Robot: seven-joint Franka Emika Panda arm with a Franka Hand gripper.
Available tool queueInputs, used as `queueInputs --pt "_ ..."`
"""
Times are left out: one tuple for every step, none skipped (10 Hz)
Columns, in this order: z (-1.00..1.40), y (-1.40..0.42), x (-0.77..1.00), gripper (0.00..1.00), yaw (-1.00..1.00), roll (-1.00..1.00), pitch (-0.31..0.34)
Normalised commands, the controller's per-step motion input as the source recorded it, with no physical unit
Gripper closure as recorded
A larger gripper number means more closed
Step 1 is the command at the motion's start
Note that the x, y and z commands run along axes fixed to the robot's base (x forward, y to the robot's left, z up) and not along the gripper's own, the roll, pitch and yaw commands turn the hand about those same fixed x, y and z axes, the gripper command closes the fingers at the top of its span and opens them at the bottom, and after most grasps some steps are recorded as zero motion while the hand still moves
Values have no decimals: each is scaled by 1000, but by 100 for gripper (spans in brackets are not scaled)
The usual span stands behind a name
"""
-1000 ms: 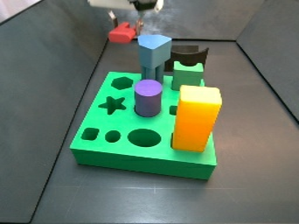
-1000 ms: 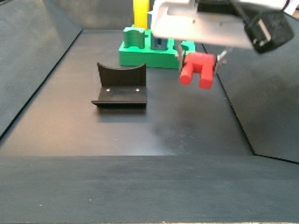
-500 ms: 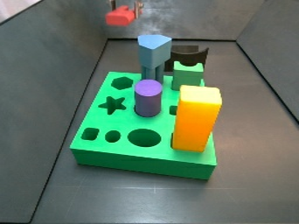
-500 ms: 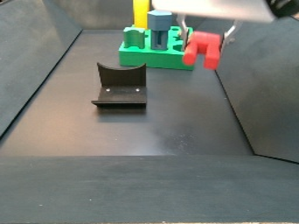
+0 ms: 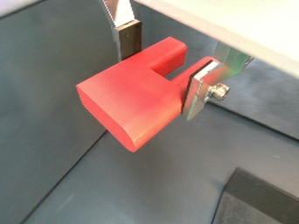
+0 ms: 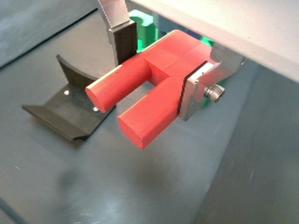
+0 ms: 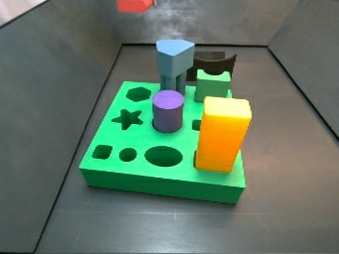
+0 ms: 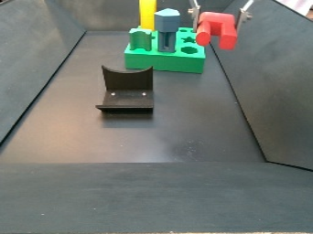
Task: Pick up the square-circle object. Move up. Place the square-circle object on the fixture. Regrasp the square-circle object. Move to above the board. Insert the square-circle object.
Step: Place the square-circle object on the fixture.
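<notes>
Red square-circle object (image 6: 152,92); silver claw (image 6: 162,66); bright green board (image 7: 133,134); near-black fixture (image 8: 124,89).

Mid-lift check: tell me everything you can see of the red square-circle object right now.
The square-circle object is matte red, plastic-looking: a wide block with two parallel prongs, one square and one round. The hand is shut on it, one silver finger on each side, so it hangs clear of the dark floor. In a side view it sits high, above and beside the green board, apart from the fixture. Nothing else touches it.
</notes>
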Motion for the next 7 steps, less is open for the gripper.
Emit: queueInputs --pt "-19 -388 1000 100 738 -95 505" --pt "-16 -325 1000 100 490 -98 394" --pt "-21 -302 1000 100 364 -84 323" --pt "-13 -254 1000 100 165 -27 206" --pt "-9 -231 1000 100 110 -12 176" --pt "-9 -200 1000 100 58 -14 149" --pt "-8 -179 1000 100 43 -20 139"
